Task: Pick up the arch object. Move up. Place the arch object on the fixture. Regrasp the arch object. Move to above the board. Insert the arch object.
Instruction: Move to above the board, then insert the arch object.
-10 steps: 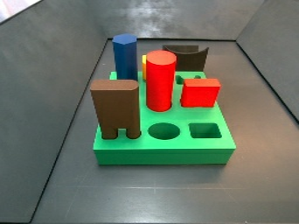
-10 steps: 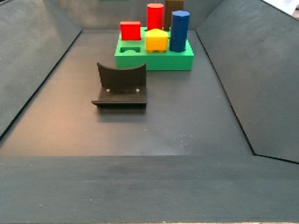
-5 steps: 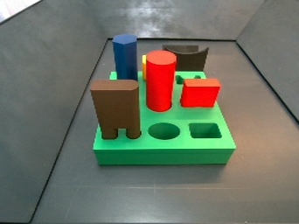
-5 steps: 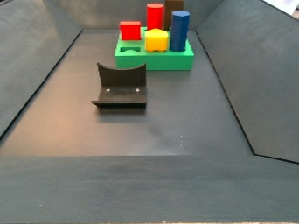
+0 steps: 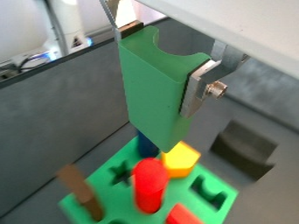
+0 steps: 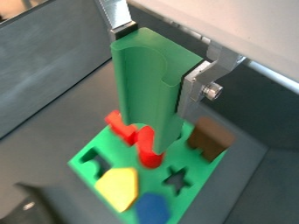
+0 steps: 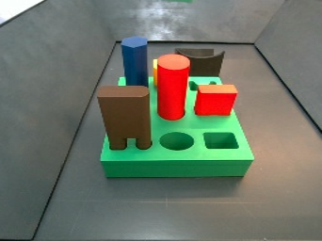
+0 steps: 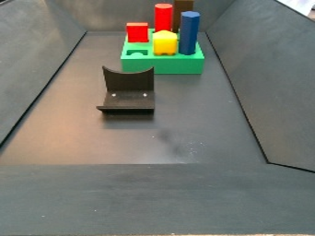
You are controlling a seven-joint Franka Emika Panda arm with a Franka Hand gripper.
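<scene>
In both wrist views the pincer [image 5: 163, 74] clamps the arch object [image 6: 152, 87] above the board [image 7: 170, 160], which rests on a dark grey floor [image 8: 160, 138] enclosed by grey walls.

Dark grey floor [image 8: 185, 129]: board [image 8: 172, 64] and fixture [image 8: 127, 92] (apart) rest there; tool [image 5: 158, 61] above.

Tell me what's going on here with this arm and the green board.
The gripper is high above the board, out of both side views, shut on the arch object, a tall block that looks green in both wrist views, with its notch running down its length. Below it the board already holds a red cylinder, a blue post, a red cube, a yellow piece and a brown two-legged block. The fixture stands empty on the floor.
</scene>
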